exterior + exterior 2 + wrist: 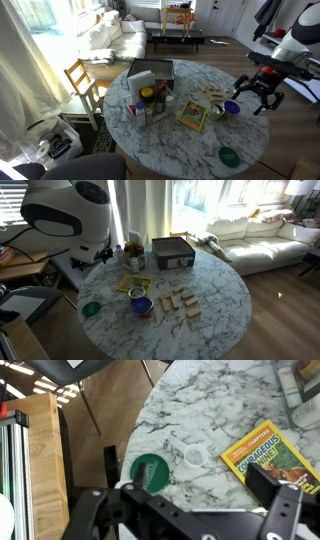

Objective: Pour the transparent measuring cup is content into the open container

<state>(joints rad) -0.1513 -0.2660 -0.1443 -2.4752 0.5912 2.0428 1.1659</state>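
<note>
Pincer (256, 102) hangs wide open and empty above the table (170, 150) near the green dish (150, 468), transparent measuring cup (196, 456) standing near that dish.

The bench (210, 405) has a marble-like top, white with grey veins, smooth and a little shiny. The dish (150, 470) looks like matt green plastic. The cup (196, 456) near it is pale, translucent plastic. The magazine (270, 455) is paper with a glossy yellow cover. The tool (256, 98) is black and matt; metal or plastic, I cannot tell. The chair (80, 78) and the floor (105, 410) are wood. The sofa (115, 42) is light cloth.
</note>
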